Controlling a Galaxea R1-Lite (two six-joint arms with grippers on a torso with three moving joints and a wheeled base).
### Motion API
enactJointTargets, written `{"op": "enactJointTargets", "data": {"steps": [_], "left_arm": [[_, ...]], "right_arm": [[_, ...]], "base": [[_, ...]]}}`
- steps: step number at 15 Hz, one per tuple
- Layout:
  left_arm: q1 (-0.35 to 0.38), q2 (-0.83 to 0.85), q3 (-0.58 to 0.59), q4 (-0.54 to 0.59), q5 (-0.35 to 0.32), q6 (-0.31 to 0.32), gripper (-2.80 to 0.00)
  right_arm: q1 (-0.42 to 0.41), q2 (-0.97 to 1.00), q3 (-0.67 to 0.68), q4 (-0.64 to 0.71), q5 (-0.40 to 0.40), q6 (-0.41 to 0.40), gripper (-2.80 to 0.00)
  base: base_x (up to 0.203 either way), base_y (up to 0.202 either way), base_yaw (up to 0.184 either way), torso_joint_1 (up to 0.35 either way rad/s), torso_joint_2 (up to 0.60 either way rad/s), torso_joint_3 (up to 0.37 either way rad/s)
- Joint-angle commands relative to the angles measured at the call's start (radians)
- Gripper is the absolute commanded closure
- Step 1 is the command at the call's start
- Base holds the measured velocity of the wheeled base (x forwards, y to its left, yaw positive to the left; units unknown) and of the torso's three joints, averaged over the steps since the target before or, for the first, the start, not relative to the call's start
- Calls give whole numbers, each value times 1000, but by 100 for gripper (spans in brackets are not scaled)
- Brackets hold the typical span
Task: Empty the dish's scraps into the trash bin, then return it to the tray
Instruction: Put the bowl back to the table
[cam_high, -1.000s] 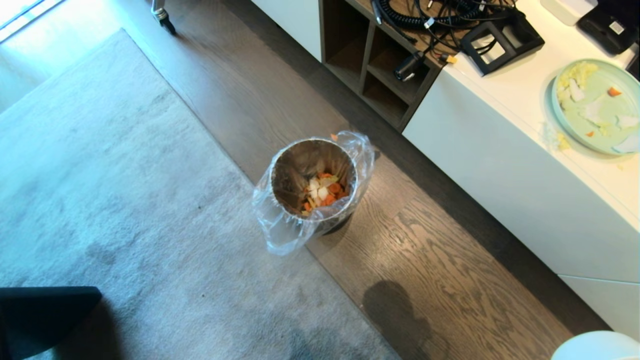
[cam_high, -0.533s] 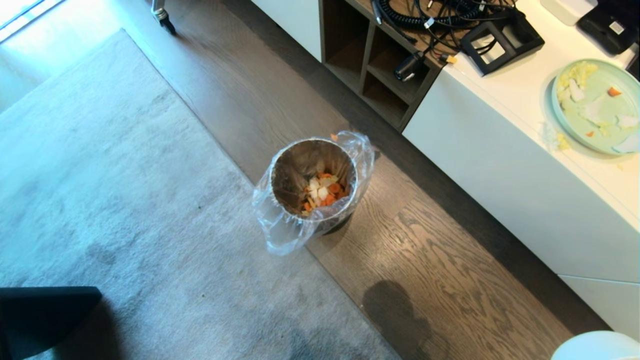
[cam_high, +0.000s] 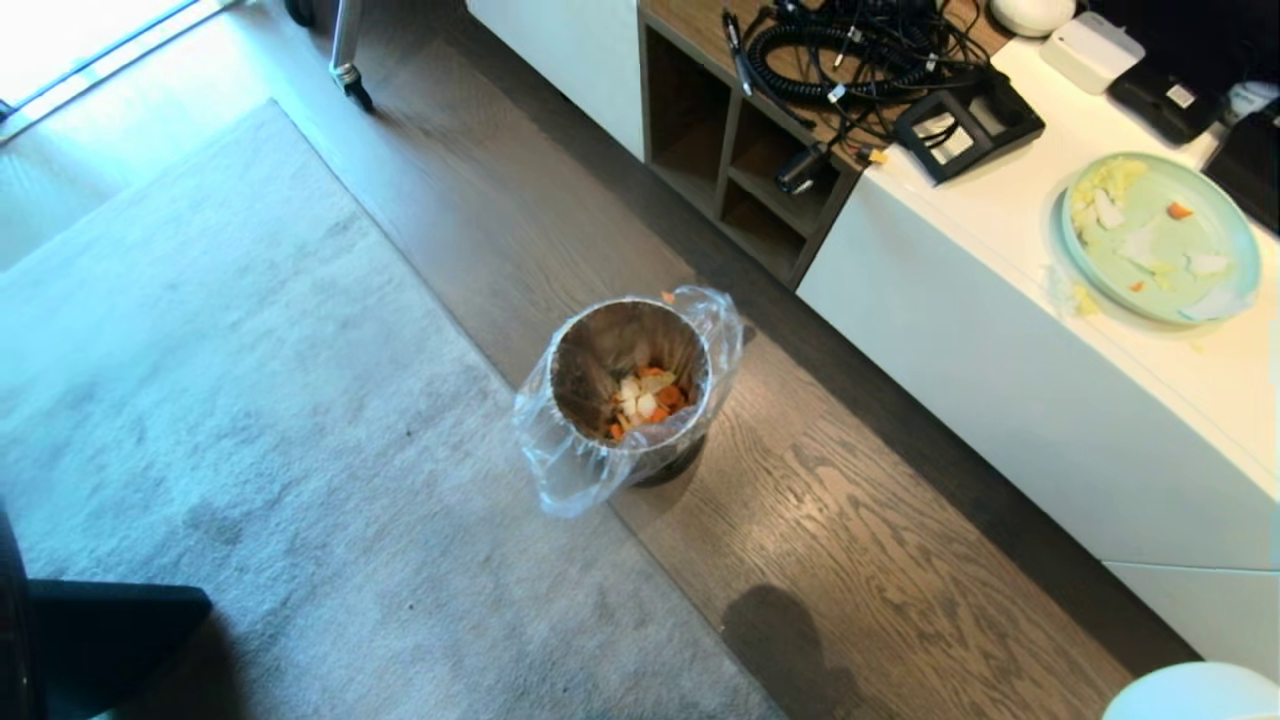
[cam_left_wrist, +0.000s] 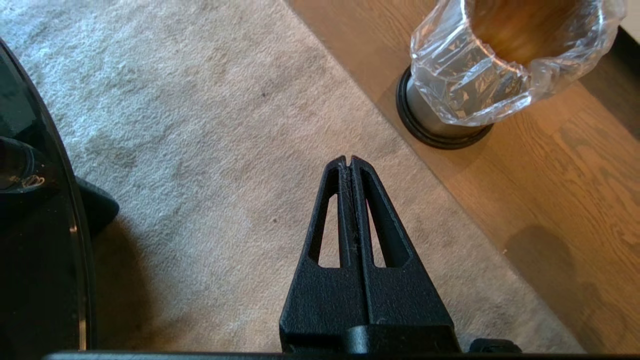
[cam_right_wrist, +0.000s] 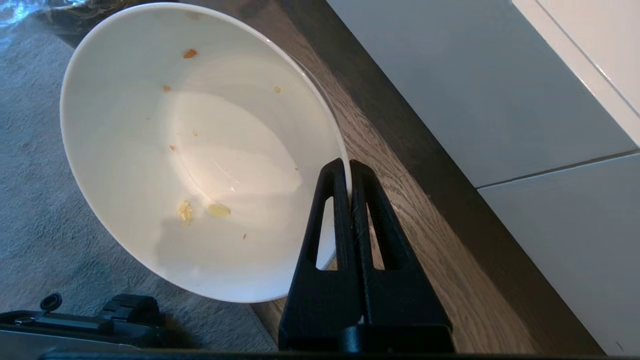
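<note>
The trash bin (cam_high: 628, 395), metal with a clear bag over its rim, stands on the wood floor at the rug's edge, and orange and pale scraps (cam_high: 645, 395) lie inside it. The bin (cam_left_wrist: 450, 100) also shows in the left wrist view. My right gripper (cam_right_wrist: 349, 167) is shut on the rim of the dish (cam_right_wrist: 200, 150), a white bowl held over the floor with only a few crumbs stuck inside. A sliver of the dish (cam_high: 1190, 695) shows at the head view's lower right corner. My left gripper (cam_left_wrist: 349, 161) is shut and holds nothing, above the rug. The tray is out of view.
A white cabinet (cam_high: 1000, 340) runs along the right. On its top lie a pale green plate (cam_high: 1155, 235) with food bits and a tangle of black cables (cam_high: 850, 50). Open wooden shelves (cam_high: 740, 150) stand beside it. A grey rug (cam_high: 220, 400) covers the floor on the left.
The whole head view has shifted: the camera rose, so the bin looks smaller and more of the cabinet top shows. Neither arm has moved.
</note>
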Motion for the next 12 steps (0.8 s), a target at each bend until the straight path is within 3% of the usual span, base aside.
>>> {"op": "enactJointTargets", "data": {"steps": [1, 12], "left_arm": [[0, 0, 0, -1, 0, -1, 0], [0, 0, 0, -1, 0, -3, 0]], "right_arm": [[0, 3, 0, 0, 1, -1, 0], [0, 3, 0, 0, 1, -1, 0]], "base": [[0, 0, 0, 1, 5, 202], [0, 0, 0, 2, 1, 205]]}}
